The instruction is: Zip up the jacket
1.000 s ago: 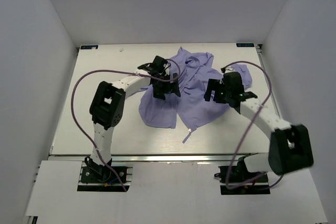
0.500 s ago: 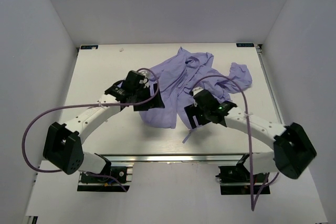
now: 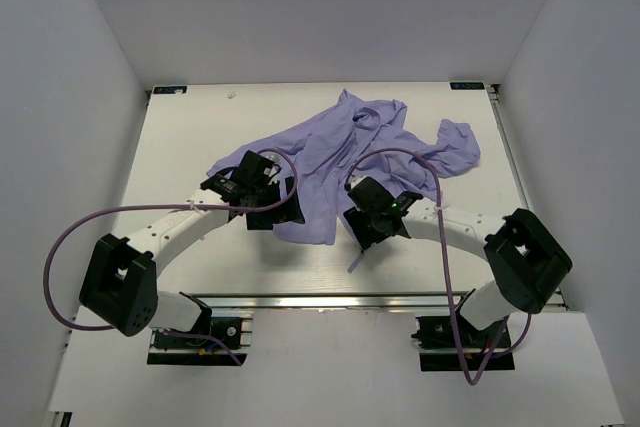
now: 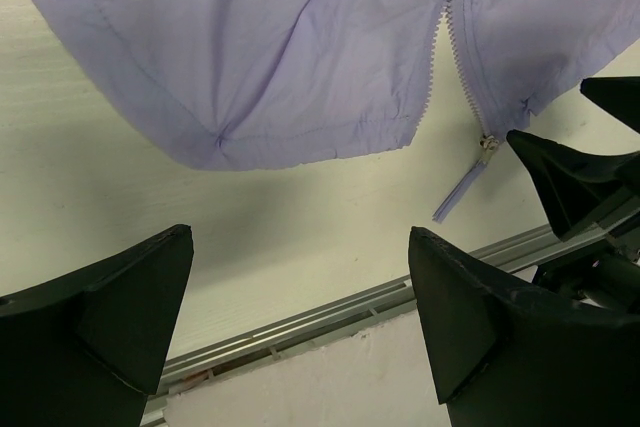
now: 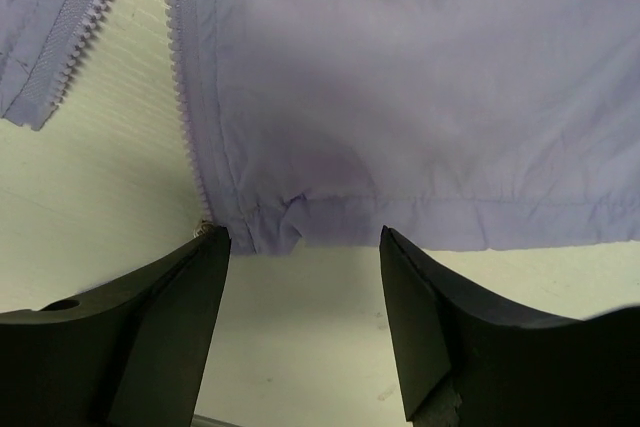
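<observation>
The lavender jacket lies wrinkled on the table, its front open. My left gripper hovers open at the lower left hem, with only table between its fingers. My right gripper is open at the bottom of the right front edge. Its jaws straddle bare table just below the hem. The zipper teeth run down to a small metal end beside my left fingertip. The other zipper half lies apart. In the left wrist view the zipper ends in a loose tape tail.
The white table ends in a metal rail at the near edge, close below both grippers. In the left wrist view the right gripper's fingers stand just right of the zipper end. Purple cables loop off both arms.
Both arms have moved toward the jacket's near hem. The left gripper moved off the fabric to the lower left. The right one slid left to the zipper's bottom, its jaws a little narrower.
</observation>
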